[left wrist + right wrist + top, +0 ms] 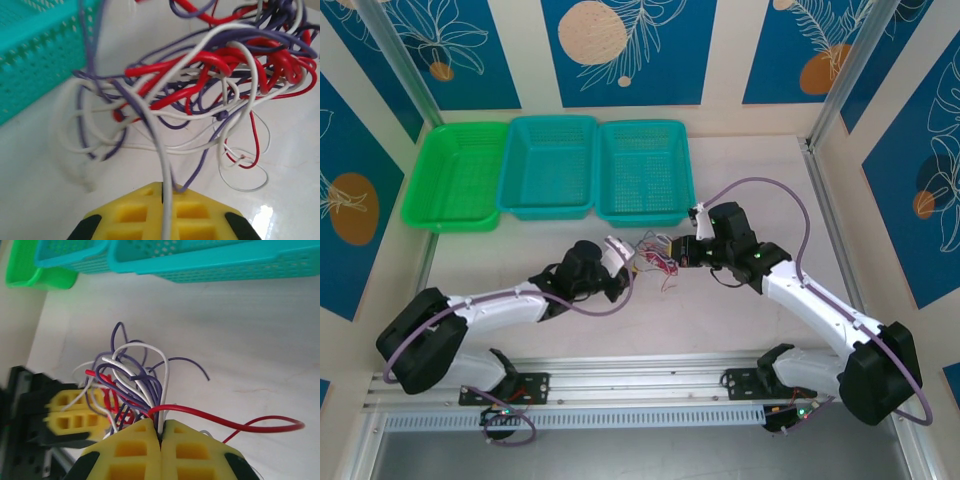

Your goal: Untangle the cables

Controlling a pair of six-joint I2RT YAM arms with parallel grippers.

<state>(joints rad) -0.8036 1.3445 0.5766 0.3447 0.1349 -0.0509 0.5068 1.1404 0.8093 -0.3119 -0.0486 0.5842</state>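
Right wrist view: my right gripper is closed on the cables, white, red and purple; my left gripper also pinches them.

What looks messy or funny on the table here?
The cables are the messy bit: white, red and dark wires are all knotted into one clump. It sits between the left gripper and the right gripper, and each pinches a strand. Nothing else looks odd. The three baskets sit in a neat row.
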